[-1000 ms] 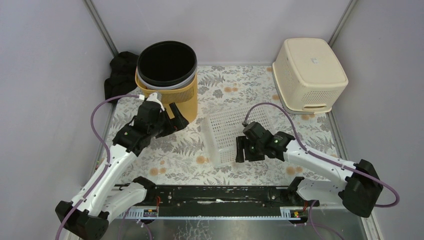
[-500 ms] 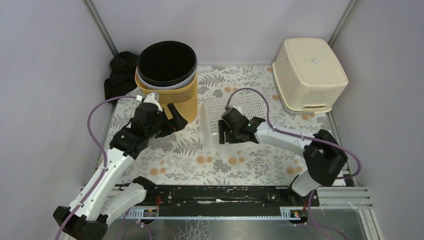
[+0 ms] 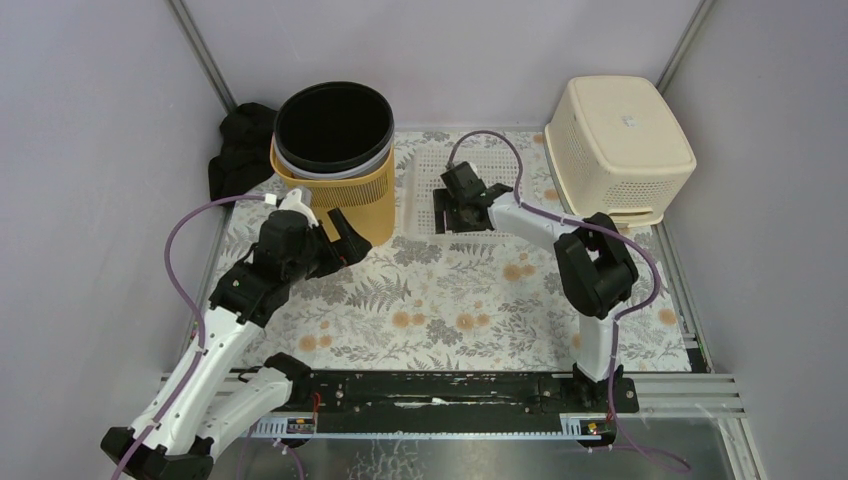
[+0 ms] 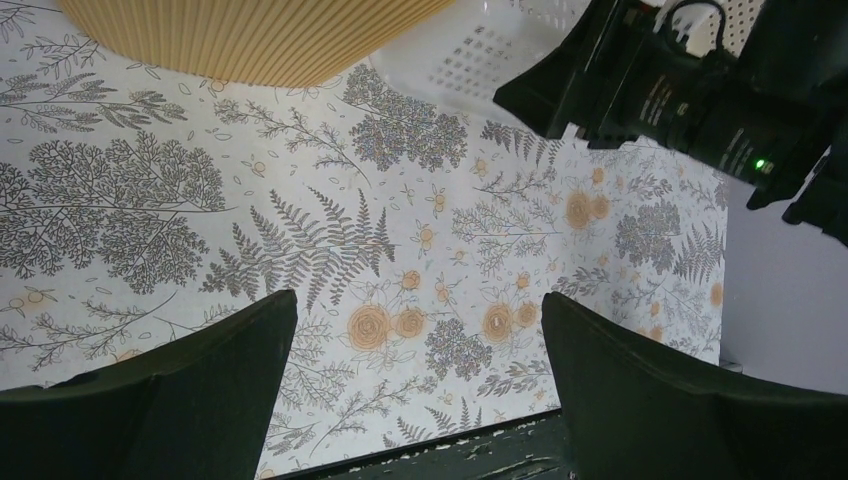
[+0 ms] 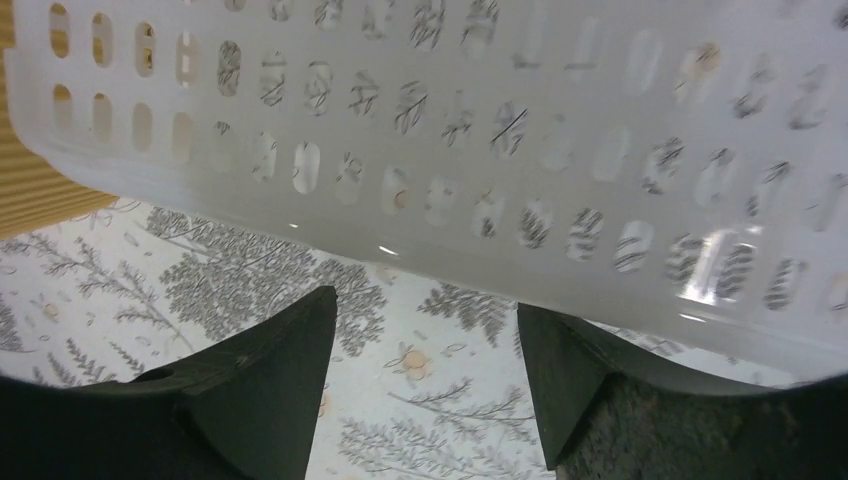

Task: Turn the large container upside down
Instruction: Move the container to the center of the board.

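The large container [image 3: 340,190], a tall yellow ribbed bin with a black liner, stands upright at the back left, mouth up. Its ribbed wall [image 4: 250,35] fills the top of the left wrist view. My left gripper [image 3: 340,238] hovers just in front of its base, open, with only tablecloth between the fingers [image 4: 415,310]. My right gripper [image 3: 455,212] reaches to the back middle. It is open against a translucent white perforated basket [image 3: 510,165], whose wall [image 5: 500,130] hangs over the right fingertip [image 5: 560,360]. Nothing sits between those jaws [image 5: 425,315].
A cream basket [image 3: 620,145] lies upside down at the back right. A black cloth [image 3: 240,150] is bunched to the left of the yellow bin. The right arm [image 4: 680,90] crosses the top right of the left wrist view. A black rail [image 3: 430,390] runs along the near edge.
The right arm swung from the front middle to the back, and the translucent basket moved back with it to beside the yellow bin. The left arm shifted slightly.
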Controlling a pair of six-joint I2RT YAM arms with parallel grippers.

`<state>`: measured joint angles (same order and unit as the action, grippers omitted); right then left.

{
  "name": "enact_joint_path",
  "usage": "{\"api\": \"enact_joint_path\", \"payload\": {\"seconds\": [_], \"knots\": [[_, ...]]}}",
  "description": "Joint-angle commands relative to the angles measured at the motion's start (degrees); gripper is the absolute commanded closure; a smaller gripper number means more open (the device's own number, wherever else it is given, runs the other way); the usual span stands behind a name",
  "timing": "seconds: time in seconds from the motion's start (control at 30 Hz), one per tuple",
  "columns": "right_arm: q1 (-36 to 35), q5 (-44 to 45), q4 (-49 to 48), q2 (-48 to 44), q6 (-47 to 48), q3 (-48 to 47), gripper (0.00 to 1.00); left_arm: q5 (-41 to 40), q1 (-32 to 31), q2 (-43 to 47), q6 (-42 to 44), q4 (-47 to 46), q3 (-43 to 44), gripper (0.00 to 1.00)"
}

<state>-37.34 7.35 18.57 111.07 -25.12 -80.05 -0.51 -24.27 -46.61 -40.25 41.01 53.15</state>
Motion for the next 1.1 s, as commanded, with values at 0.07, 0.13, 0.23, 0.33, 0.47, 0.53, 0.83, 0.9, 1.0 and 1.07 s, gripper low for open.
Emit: {"api": "enact_joint_path", "payload": {"seconds": [0.07, 0.13, 0.23, 0.33, 0.47, 0.53, 0.83, 0.9, 1.0, 1.07], "knots": [[1.1, 2.7, 2.4, -3.1, 8.7, -4.6, 0.23, -1.5, 0.3, 0.8, -0.5, 1.4, 1.3, 0.00], [1.2, 4.9, 3.3, -5.3, 8.7, -2.4, 0.22, -1.5, 0.3, 0.5, -0.6, 1.2, 1.2, 0.00], [1.3, 7.9, 3.9, -7.7, 7.9, 1.2, 0.19, -1.1, 0.3, 0.0, -0.6, 0.6, 1.0, 0.00], [1.6, 9.8, 3.7, -8.3, 6.7, 3.9, 0.18, -1.3, 0.3, -0.3, -0.4, 0.6, 1.0, 0.00], [2.9, 10.4, 2.2, -5.5, 5.3, 3.2, 0.16, -1.4, 0.3, -0.6, -0.4, 0.6, 0.8, 0.00], [3.9, 11.0, 1.1, -2.9, 5.1, 1.1, 0.16, -1.4, 0.3, -0.6, -0.4, 0.6, 0.9, 0.00], [9.0, 11.3, 0.7, 9.4, 5.2, -15.8, 0.16, -2.9, 0.3, 0.0, 0.0, 3.0, 3.9, 0.00], [10.1, 10.3, 0.8, 11.5, 4.7, -18.8, 0.16, -2.9, 0.3, 0.0, -0.1, 3.2, 4.0, 0.00], [10.9, 9.5, 0.3, 13.8, 4.4, -22.1, 0.16, -2.7, 0.3, 0.0, -0.2, 3.4, 4.0, 0.00], [11.0, 8.8, -0.4, 15.2, 3.8, -23.7, 0.16, -2.7, 0.3, -0.1, -0.1, 3.5, 4.2, 0.00]]}}
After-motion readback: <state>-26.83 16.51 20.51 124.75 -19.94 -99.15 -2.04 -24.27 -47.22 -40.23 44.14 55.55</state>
